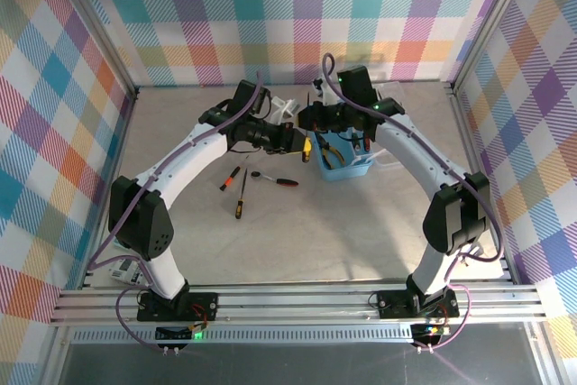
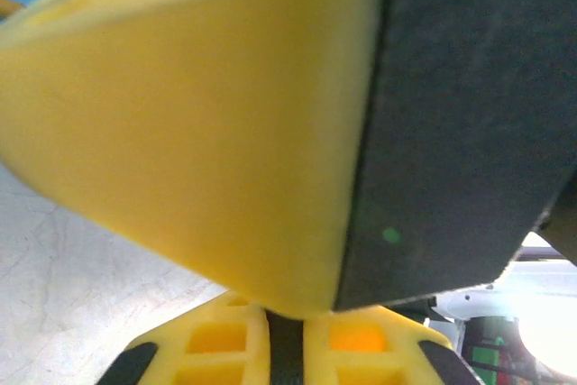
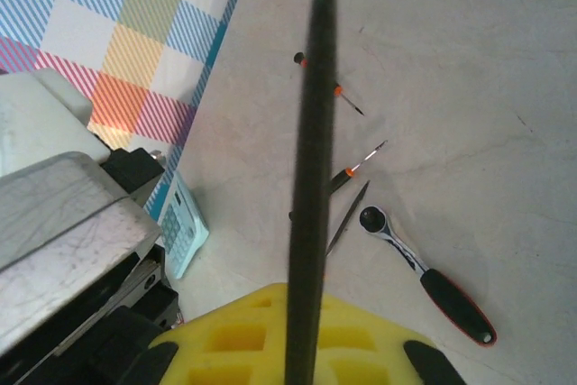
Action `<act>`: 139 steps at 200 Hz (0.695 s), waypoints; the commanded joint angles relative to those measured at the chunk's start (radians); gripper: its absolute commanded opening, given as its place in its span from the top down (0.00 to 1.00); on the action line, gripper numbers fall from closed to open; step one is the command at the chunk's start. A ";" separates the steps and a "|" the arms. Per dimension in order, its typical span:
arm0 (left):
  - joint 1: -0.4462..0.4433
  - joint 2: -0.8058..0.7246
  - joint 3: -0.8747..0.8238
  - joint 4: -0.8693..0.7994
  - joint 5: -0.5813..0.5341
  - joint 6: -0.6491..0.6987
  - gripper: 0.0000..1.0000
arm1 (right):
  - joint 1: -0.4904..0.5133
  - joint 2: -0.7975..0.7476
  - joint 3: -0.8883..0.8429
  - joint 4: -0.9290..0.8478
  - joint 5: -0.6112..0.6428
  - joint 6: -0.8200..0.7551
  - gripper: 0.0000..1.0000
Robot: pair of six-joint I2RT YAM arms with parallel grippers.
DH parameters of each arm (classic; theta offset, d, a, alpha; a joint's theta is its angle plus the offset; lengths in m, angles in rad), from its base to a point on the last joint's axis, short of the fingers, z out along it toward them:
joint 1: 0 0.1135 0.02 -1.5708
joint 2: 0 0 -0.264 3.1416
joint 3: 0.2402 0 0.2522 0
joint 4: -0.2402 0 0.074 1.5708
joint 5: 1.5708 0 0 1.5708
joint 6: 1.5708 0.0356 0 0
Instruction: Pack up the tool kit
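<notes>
Right gripper (image 3: 304, 317) clamped on thin dark shaft (image 3: 311, 132), left gripper (image 1: 300, 142) opening can't tell; best lower shaft straight into case (image 1: 353, 172) at 5 o'clock

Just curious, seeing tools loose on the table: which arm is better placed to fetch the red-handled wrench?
Left, probably: the wrench lies left of the blue case, on the left arm's side; the right arm would have to reach past the case.

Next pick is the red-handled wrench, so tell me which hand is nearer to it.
Left. In the top view the left hand hangs just behind and right of the wrench, by the blue case; the right hand sits farther back, beyond the left one.
</notes>
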 commanded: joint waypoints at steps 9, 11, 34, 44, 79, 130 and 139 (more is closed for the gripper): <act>0.013 -0.037 0.025 -0.018 -0.027 0.027 0.38 | -0.057 -0.036 0.003 -0.045 0.043 -0.075 1.00; 0.016 -0.038 0.025 -0.025 -0.033 0.030 0.34 | -0.063 -0.037 0.005 -0.051 0.045 -0.079 1.00; 0.088 -0.068 0.023 -0.098 -0.147 0.047 0.00 | -0.171 -0.062 0.030 -0.134 0.098 -0.164 1.00; 0.130 -0.083 0.011 -0.140 -0.231 0.050 0.00 | -0.217 -0.059 0.061 -0.193 0.165 -0.227 1.00; 0.256 -0.048 0.039 -0.375 -0.629 0.090 0.00 | -0.318 0.012 0.170 -0.306 0.491 -0.414 1.00; 0.260 -0.024 0.005 -0.420 -0.815 0.139 0.00 | -0.351 0.203 0.371 -0.333 0.672 -0.623 1.00; 0.260 -0.016 0.001 -0.418 -0.815 0.136 0.00 | -0.351 0.241 0.409 -0.338 0.678 -0.639 1.00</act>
